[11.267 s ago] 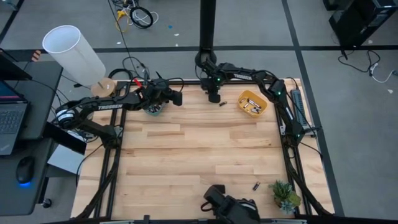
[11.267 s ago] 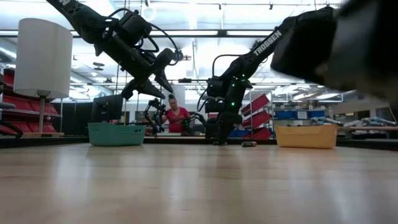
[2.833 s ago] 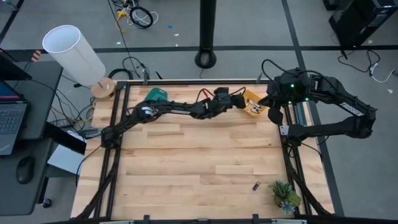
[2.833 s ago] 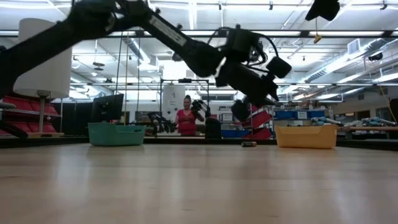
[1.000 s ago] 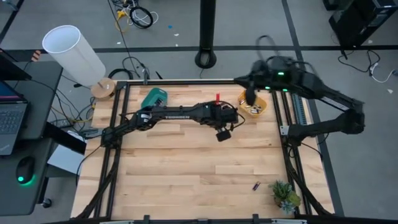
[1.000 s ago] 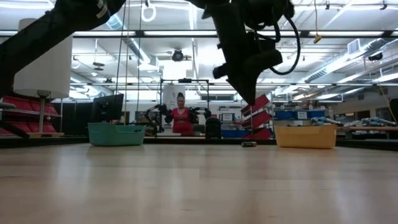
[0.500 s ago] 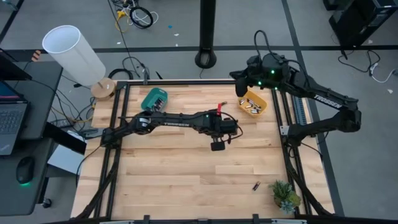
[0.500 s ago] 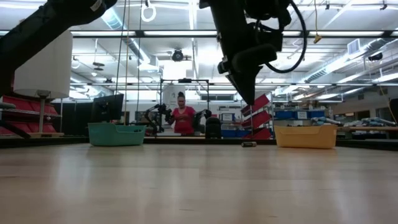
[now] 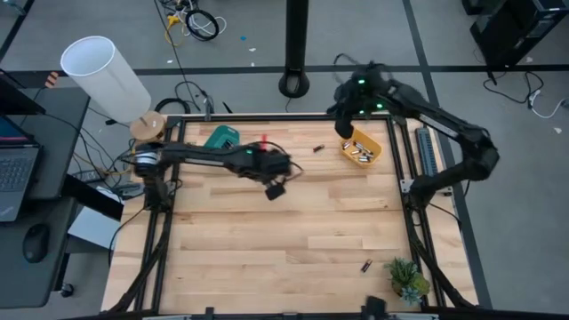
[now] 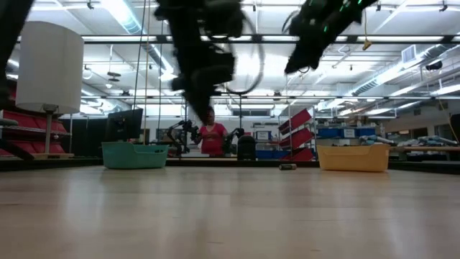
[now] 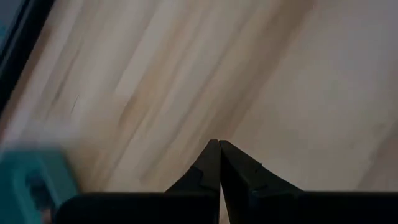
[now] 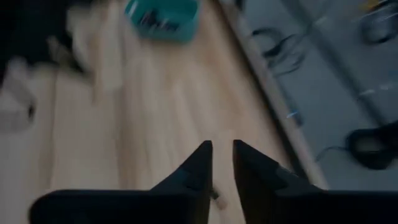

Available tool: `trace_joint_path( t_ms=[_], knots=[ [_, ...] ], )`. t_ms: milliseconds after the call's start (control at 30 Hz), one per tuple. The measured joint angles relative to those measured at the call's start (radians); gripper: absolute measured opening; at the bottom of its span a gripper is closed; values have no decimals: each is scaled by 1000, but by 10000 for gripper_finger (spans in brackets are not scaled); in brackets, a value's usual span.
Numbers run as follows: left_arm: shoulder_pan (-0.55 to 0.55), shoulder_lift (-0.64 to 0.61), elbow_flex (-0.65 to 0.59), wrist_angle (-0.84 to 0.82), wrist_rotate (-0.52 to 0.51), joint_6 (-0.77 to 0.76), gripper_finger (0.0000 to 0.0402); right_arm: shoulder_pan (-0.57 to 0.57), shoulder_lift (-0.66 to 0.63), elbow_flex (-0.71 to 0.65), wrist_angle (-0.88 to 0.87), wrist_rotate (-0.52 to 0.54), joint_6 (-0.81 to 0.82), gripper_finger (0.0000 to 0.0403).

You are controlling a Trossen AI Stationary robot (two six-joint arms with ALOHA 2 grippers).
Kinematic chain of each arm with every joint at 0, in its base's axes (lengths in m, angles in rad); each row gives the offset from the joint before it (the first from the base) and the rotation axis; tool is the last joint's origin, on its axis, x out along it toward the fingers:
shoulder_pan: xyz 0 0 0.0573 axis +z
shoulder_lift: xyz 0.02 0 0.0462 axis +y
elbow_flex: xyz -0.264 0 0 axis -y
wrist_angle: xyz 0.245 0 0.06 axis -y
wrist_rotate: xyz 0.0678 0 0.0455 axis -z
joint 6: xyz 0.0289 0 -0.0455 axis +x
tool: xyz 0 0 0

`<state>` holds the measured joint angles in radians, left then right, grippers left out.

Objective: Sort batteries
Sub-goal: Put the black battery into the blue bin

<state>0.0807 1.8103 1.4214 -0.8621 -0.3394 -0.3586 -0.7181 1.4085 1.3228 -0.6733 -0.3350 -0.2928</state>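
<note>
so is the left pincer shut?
Shut: in its wrist view the left pincer shows fingertips touching, nothing between them.

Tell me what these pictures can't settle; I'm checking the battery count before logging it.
- Teal bin, high view: the left arm partly covers it.
- Orange bin, low view: its wall hides what's inside.
- Left gripper, low view: motion blur.
- Loose battery, high view: too small to tell its type.

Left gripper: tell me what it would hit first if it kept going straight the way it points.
Probably just bare table. The left gripper, fingers together, looks onto plain wood with nothing ahead; the teal bin lies off to one side.
</note>
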Motion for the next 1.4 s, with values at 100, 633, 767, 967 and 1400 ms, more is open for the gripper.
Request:
trace_joint_path(
  t_ms=[100, 633, 767, 967, 1400],
  knots=[
    [-1, -118, -135, 70, -3, -145, 14, -13, 99, -45, 29, -77, -73, 94],
    [-31, -282, -246, 310, -56, -493, 14, 63, 442, -70, 56, 75, -291, 131],
    [-31, -282, -246, 367, -55, -459, 14, 64, 498, -70, 96, 77, -288, 131],
    [-35, -282, -246, 360, 4, -457, 15, 54, 538, -70, 105, 100, -288, 126],
    [-71, -281, -246, 283, 19, -457, 15, 20, 605, -66, 130, 119, -271, 115]
  ],
)
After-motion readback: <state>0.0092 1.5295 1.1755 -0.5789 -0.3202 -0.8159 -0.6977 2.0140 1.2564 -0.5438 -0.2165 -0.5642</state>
